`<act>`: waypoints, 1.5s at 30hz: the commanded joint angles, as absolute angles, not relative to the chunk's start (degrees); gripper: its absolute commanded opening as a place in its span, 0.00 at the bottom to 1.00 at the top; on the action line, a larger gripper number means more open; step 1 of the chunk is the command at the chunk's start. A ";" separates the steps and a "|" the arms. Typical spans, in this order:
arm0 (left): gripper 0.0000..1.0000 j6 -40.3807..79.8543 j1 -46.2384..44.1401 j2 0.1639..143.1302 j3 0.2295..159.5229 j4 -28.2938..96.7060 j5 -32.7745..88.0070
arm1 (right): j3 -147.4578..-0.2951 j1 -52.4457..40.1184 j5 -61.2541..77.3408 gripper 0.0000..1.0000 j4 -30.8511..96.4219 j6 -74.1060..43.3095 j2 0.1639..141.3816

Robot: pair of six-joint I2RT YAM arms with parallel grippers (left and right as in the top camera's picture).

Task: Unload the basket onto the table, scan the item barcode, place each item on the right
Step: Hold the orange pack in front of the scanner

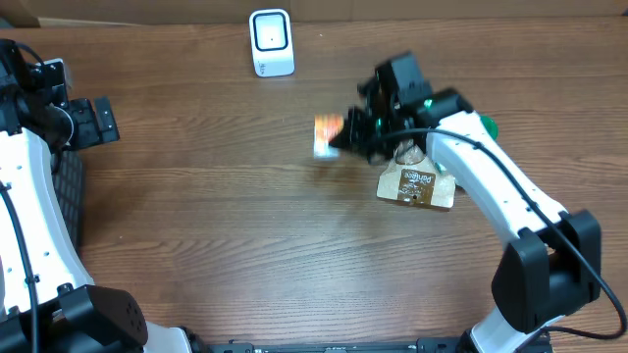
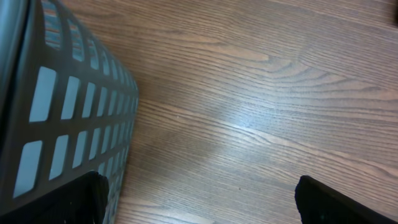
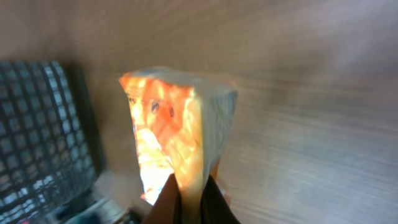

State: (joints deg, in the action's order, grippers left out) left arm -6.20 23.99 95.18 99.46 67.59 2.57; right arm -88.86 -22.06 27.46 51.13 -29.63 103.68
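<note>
The item is a small orange and white packet (image 1: 327,135), held above the table left of centre-right. My right gripper (image 1: 349,137) is shut on its edge. In the right wrist view the packet (image 3: 177,134) stands up from the pinched fingers (image 3: 166,200) of the right gripper (image 3: 191,190), blurred and brightly lit. Its barcode does not show in any view. A white scanner (image 1: 272,42) stands upright at the far edge, well beyond the packet. My left gripper (image 1: 98,120) is far left, open and empty; its fingertips (image 2: 81,199) frame bare wood around the left gripper (image 2: 199,202).
A brown paper package (image 1: 417,186) lies under the right arm, with a green object (image 1: 487,126) behind it. A dark slotted basket (image 2: 56,106) stands at the table's left edge beside the left gripper, also seen as the basket (image 3: 37,137) in the right wrist view.
</note>
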 commanded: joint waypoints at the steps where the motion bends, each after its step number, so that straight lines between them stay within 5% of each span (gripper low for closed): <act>1: 1.00 -6.87 23.49 95.15 99.46 67.44 2.55 | -105.30 -25.15 3.97 0.04 56.45 -24.25 104.36; 4: 1.00 -6.87 23.49 95.15 99.46 67.44 2.55 | -116.95 -29.23 -9.41 0.04 54.92 -13.61 109.08; 9: 1.00 -6.87 23.49 95.15 99.46 67.44 2.55 | -118.15 -35.73 -34.76 0.04 33.39 6.70 120.49; 16: 1.00 -6.87 23.49 95.15 99.46 67.44 2.55 | -118.15 -36.53 -38.46 0.04 1.76 40.73 136.51; 21: 1.00 -6.87 23.49 95.15 99.46 67.44 2.55 | -118.13 -36.53 -33.39 0.04 -9.76 55.20 144.42; 45: 0.99 -6.87 23.49 95.15 99.46 67.44 2.55 | -118.13 -35.90 -26.92 0.04 -16.23 57.01 148.49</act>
State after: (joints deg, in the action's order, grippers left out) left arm -6.20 23.99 95.18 99.44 67.61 2.57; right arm -117.62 -36.03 -27.20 -15.55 57.28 147.74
